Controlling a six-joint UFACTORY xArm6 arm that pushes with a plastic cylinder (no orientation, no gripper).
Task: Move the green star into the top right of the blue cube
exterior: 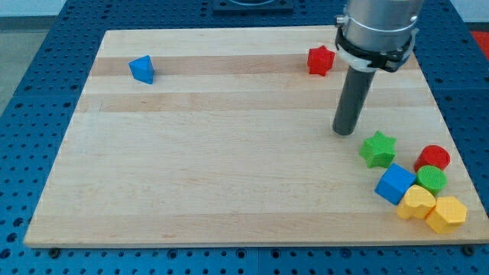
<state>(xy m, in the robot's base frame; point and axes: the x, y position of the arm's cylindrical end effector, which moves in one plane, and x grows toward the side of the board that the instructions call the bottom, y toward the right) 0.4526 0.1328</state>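
Note:
The green star (378, 148) lies on the wooden board at the view's right, just up and left of the blue cube (395, 184), close to it or touching it. My tip (345, 131) rests on the board just left of and slightly above the green star, with a small gap between them. The rod rises from it to the arm's grey body at the view's top right.
A red cylinder (433, 158), a green cylinder (432, 179) and two yellow blocks (418, 202) (447, 214) cluster right of and below the blue cube near the board's bottom right corner. A red star (321, 60) lies at the top, a blue triangular block (142, 69) at the top left.

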